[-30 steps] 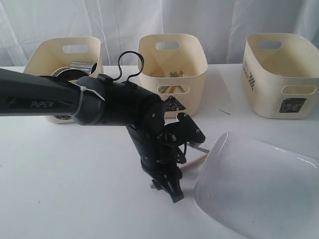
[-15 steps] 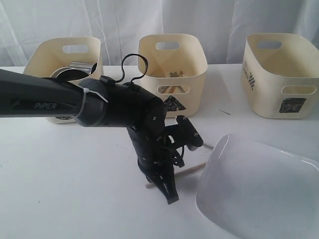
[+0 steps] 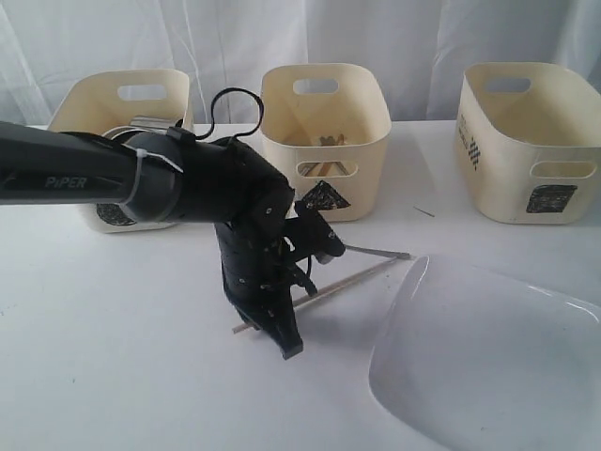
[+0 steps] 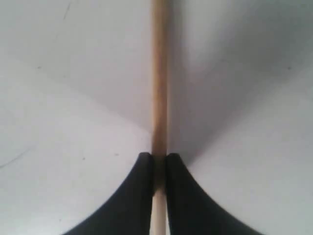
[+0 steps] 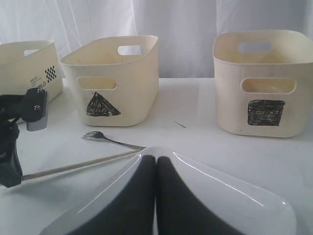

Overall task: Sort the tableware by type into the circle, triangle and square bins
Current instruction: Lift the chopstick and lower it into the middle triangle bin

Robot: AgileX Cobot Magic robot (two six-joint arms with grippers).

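Risks, as we judge them: the large white plate (image 3: 488, 357) sits just to the right of the left gripper (image 3: 288, 346), and the far end of the wooden chopstick (image 3: 352, 280) reaches almost to its rim, so a swing on lifting could knock it. The triangle bin (image 3: 362, 150), beyond the gripper, is a tight target for so long a stick held near one end. The free end may strike the wall or pivot in the grip. Left gripper: jaws nearly closed, pinching the single chopstick close to its near end. The rest runs away low over the tabletop (image 3: 113, 357); contact we cannot tell. Right gripper (image 5: 156, 159): jaws pressed together over the plate; it holds nothing. The metal fork (image 3: 376, 252), past the stick's far end, could get dragged.
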